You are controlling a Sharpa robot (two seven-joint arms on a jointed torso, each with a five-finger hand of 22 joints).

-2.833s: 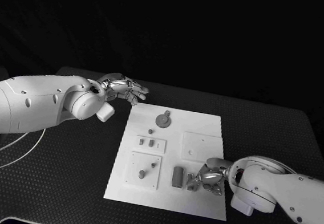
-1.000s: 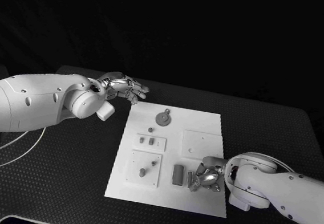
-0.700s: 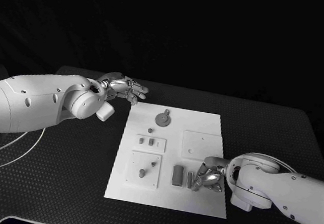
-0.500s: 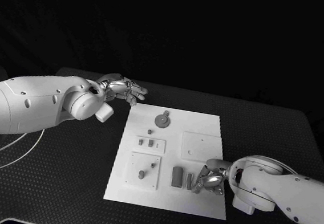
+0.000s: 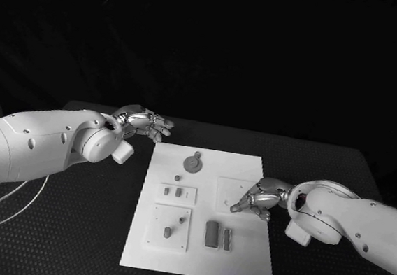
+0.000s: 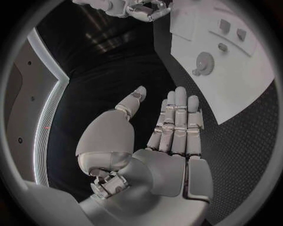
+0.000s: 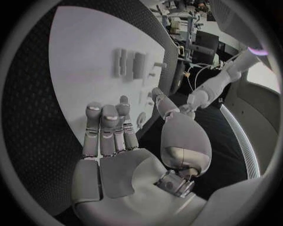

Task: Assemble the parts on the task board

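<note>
The white task board lies in the middle of the table. On it are a round grey part with a stem, two small parts in a plate, a slanted part in a larger plate, and two upright bars side by side. My right hand hovers over the board's right side, by a square plate, fingers spread and holding nothing. In the right wrist view its fingers stretch out above the board. My left hand is off the board's far left corner, with straight fingers and nothing in it.
Black textured table surrounds the board on all sides. Both white forearms reach in from the sides, the left one lying along the board's left. The left wrist view shows the board with the round part on it.
My right hand has come away from the two bars and moved toward the far side, over the square plate. The left hand holds its place. The camera has shifted slightly.
</note>
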